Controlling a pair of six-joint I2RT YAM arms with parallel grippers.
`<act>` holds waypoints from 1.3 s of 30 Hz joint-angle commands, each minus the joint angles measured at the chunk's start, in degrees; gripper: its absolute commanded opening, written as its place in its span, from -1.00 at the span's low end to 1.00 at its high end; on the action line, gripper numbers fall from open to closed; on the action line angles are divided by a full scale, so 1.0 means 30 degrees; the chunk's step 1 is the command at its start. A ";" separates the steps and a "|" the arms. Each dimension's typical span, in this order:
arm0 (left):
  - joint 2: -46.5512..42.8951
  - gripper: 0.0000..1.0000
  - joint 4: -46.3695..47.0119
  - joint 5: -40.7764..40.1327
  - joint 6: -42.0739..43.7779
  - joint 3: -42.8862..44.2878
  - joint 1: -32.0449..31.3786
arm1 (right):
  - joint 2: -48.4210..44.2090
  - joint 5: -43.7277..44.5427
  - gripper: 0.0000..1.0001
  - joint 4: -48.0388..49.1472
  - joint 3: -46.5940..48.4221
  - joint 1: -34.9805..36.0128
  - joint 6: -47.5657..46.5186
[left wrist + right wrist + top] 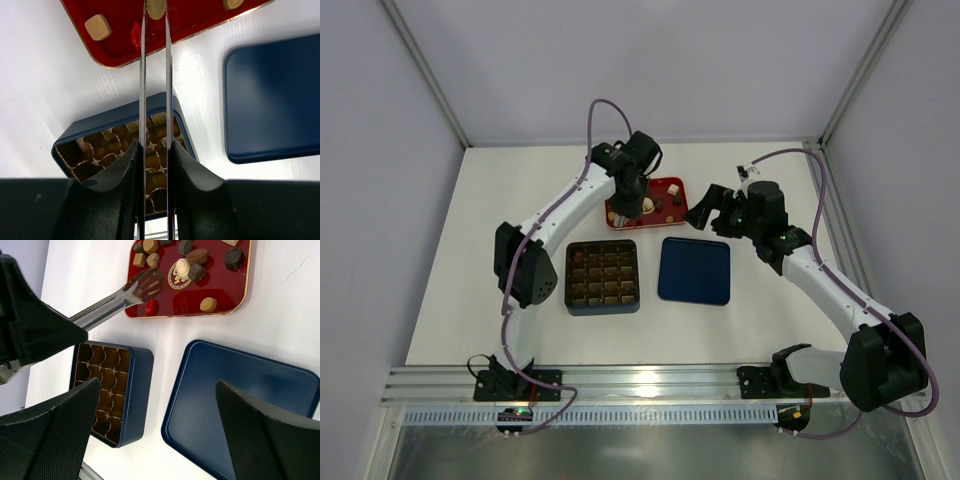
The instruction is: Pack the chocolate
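"Where are the chocolates (208, 304)?"

"On the red tray (170, 302) at the far side of the table (470, 250). They're dark, tan and cream pieces, scattered loose. The gridded box (137, 400) sits just this side of the tray, with the navy lid (240, 395) lying flat beside it on the right."

"And the left gripper (156, 150)?"

"It's pinching a pair of metal tongs (115, 300), with its fingers (125, 170) pressed against the two blades. The blades are nearly together, and their tips hang over the left part of the tray. A tan piece sits between them."

"The right one?"

"The right gripper (157, 390) is spread wide and holding nothing. It hangs near the tray's right side, above the lid's far edge."
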 commanded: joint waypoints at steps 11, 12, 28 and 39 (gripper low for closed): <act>-0.5004 -0.52 -0.0439 -0.0459 -0.0809 -0.2218 0.0025 | 0.0274 -0.0190 0.92 0.1317 -0.0099 0.0058 0.0095; -0.5617 -0.51 -0.0439 -0.0459 -0.0954 -0.2485 0.0054 | 0.0332 -0.0190 0.92 0.1347 -0.0099 0.0029 0.0125; -1.2212 -0.50 -0.1406 -0.0197 -0.2214 -0.8841 -0.0033 | 0.0948 -0.0337 0.92 0.1904 -0.0129 0.0234 0.0389; -1.4558 -0.49 -0.0527 0.0127 -0.2860 -1.2535 -0.0092 | 0.1183 -0.0132 0.92 0.1787 0.0018 0.0469 0.0389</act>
